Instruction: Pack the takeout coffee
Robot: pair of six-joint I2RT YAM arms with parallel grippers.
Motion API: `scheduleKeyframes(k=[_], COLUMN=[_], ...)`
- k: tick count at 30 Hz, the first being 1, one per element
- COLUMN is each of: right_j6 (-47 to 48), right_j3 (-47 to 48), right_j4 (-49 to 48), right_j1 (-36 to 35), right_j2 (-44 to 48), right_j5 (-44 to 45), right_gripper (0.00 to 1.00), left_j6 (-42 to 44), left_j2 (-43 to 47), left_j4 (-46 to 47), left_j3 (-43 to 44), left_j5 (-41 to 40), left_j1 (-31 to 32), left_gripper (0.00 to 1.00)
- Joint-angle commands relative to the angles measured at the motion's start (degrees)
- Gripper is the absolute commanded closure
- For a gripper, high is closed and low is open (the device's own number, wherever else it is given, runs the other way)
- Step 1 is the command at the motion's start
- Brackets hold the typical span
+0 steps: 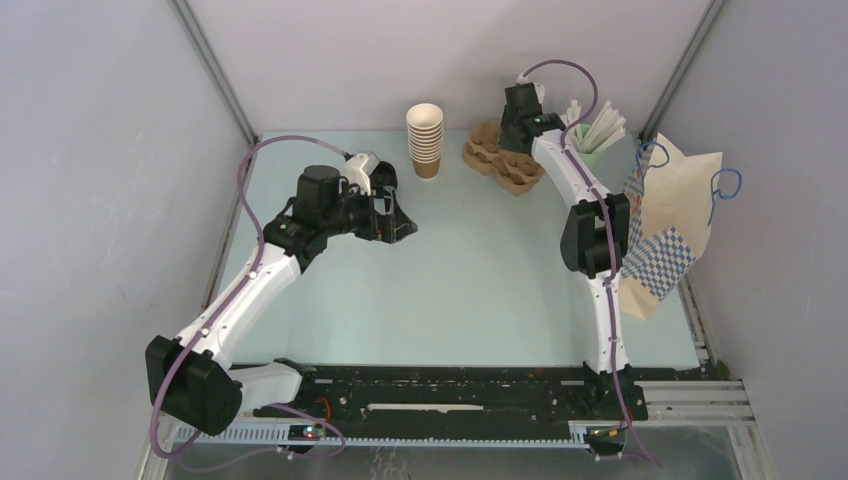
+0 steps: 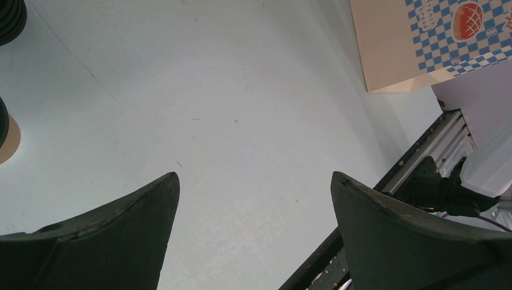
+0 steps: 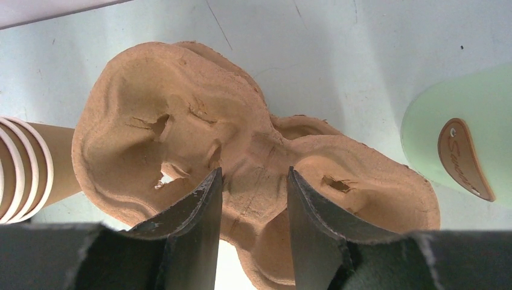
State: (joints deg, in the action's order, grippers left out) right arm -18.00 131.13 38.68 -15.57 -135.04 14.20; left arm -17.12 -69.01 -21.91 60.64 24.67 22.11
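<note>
Nearest on the pale table [image 1: 480,280], towards the left side, the left gripper [image 2: 255,178] hangs over bare surface with its jaws spread wide and nothing between them. Off to the right, against the side wall, stands the paper carrier bag [image 1: 680,200] with its blue check print, well apart from both grippers.

Along the far edge, the stack of kraft paper cups [image 1: 425,140], the takeout coffee, stands upright with the rims up, so its long axis is vertical. It lies farther away than the left gripper and a little to its right. Just right of the stack is the moulded-pulp cup tray [image 3: 151,121], and beyond that the pale green cup [image 3: 435,115] holding white straws [image 1: 600,125].

The right gripper [image 3: 253,181] is reached out over the tray, its jaws partly closed astride the tray's central ridge; whether they actually pinch the pulp I cannot tell. The cup stack sits to its left, about as near to it as to the left gripper, but the left one is free, so it looks better placed to take a cup from the side
</note>
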Motion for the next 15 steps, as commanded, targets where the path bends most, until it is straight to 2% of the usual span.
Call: scheduleKeyframes(k=[1, 8, 15], right_j6=[1.83, 3.15, 4.49], right_j3=[-1.5, -5.8, -15.08], right_j4=[-3.22, -4.82, -9.3], right_j1=[0.37, 0.37, -0.26], right_j2=[6.16, 10.52, 18.34], right_j5=[-1.93, -3.23, -5.54], right_gripper=[1.0, 1.0, 1.0], left_j6=[-0.45, -0.45, -0.8], left_j2=[-0.14, -0.42, -0.72], left_j4=[1.61, 1.46, 1.45], left_j3=[-1.32, -1.27, -1.28], left_j5=[0.74, 0.13, 0.31], left_j1=[-0.05, -0.04, -0.05], left_gripper=[0.0, 0.0, 0.0])
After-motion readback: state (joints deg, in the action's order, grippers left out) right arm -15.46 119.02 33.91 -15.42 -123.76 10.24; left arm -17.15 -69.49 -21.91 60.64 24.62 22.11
